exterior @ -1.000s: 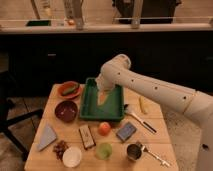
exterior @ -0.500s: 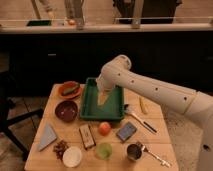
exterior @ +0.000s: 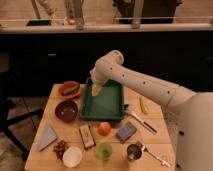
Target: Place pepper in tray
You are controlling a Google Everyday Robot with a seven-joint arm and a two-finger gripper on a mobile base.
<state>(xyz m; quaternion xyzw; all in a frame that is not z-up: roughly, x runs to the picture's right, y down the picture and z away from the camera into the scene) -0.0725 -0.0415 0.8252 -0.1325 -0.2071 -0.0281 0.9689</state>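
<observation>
With fingers spread wide and apparently empty, the gripper (exterior: pixel 97 90) hangs over the tray's (exterior: pixel 107 106) back left corner; the pepper (exterior: pixel 71 89) lies on the orange plate (exterior: pixel 61 93) just beside, so grasping it likely comes next.

From where I stood, the end effector (exterior: pixel 96 89) hung with fingers apart over the back left corner of the tray (exterior: pixel 107 106), and the arm (exterior: pixel 145 85) slanted in from the right above the tray's far rim. The tray's floor lay bare, open from above. Just left, the pepper (exterior: pixel 71 90) on the orange plate (exterior: pixel 62 94) was uncovered. The dark red bowl (exterior: pixel 66 110) crowded the plate's near side, and an orange fruit (exterior: pixel 104 128) sat by the tray's front wall.
</observation>
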